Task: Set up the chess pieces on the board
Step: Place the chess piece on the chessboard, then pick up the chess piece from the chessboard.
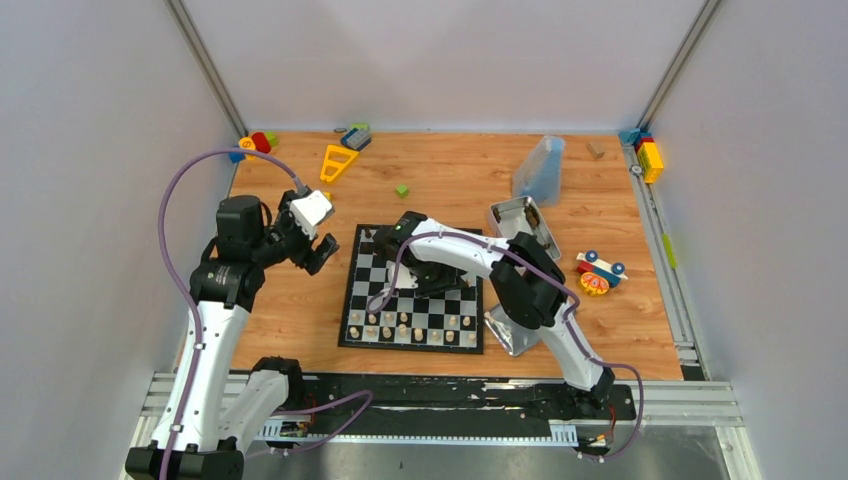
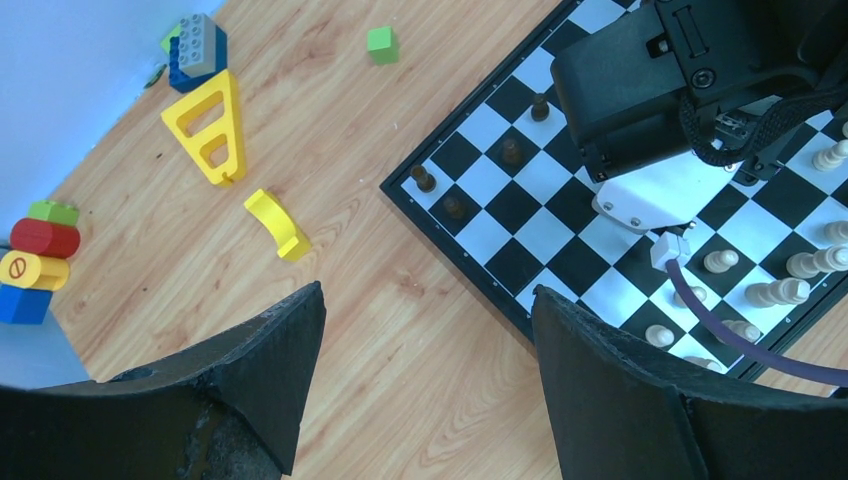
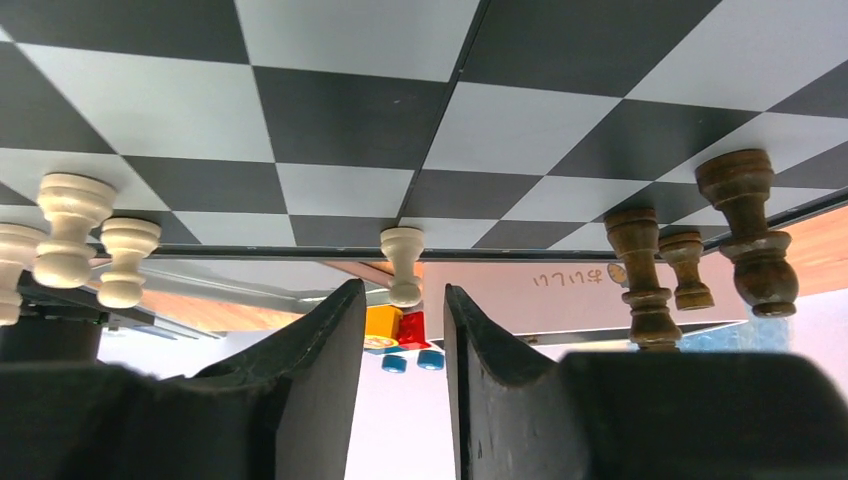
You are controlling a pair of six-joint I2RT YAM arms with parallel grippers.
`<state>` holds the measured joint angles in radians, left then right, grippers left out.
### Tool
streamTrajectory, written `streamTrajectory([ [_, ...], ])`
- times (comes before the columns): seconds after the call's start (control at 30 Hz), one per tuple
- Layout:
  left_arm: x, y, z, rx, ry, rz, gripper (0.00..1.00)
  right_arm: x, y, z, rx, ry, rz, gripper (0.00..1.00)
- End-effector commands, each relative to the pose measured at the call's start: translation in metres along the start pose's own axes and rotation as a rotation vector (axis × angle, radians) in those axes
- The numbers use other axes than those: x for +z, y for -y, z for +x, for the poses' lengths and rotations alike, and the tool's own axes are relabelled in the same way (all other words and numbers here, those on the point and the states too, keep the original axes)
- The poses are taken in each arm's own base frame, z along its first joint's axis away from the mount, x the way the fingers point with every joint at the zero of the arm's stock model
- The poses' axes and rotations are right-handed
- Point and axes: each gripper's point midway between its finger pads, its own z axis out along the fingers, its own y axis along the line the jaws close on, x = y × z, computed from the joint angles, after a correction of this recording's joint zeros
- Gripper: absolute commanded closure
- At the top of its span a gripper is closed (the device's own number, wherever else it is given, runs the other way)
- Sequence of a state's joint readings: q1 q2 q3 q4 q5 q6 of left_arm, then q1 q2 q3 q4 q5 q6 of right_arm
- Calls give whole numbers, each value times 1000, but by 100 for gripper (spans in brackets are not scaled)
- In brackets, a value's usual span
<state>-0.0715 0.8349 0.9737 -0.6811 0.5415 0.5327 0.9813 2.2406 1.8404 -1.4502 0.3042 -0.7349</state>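
The board (image 1: pixel 365 285) lies mid-table, with cream chess pieces (image 1: pixel 405 328) along its near rows and a few dark ones (image 2: pixel 512 152) at its far left corner. My right gripper (image 3: pixel 404 287) reaches low across the board toward its right edge, its jaws apart with a narrow gap. A cream pawn (image 3: pixel 403 262) stands upright in line with that gap, just past the fingertips, and neither pad touches it. Dark pieces (image 3: pixel 740 225) stand further along the same edge. My left gripper (image 2: pixel 428 290) hangs open and empty over bare wood left of the board.
A metal tray (image 1: pixel 525 225) and a second tray (image 1: pixel 510 335) lie right of the board, with a toy car (image 1: pixel 598 272) beyond. A clear blue container (image 1: pixel 540 170) stands behind. A yellow triangle (image 2: pixel 210 125), yellow arch (image 2: pixel 280 225) and green cube (image 2: pixel 380 42) lie far left.
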Motion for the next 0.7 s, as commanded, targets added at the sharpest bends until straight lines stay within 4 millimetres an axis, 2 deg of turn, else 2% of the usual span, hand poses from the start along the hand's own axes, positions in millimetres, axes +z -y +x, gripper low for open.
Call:
streamTrajectory([
  [0.0,0,0,-4,24,21,14,17,-36,1,-2,80,128,27,63],
  [0.1,2,4,-5,26,26,40,16,-53,-2,-5,145,248,-8,58],
  [0.3,6,9,-2,18,21,77,16,-84,-7,-4,286,558,-136,55],
  [0.5,8,11,2,10,18,85,16,-77,-1,7,397,721,-178,51],
  [0.67,12,10,4,-4,13,87,16,-56,6,12,498,781,-190,49],
])
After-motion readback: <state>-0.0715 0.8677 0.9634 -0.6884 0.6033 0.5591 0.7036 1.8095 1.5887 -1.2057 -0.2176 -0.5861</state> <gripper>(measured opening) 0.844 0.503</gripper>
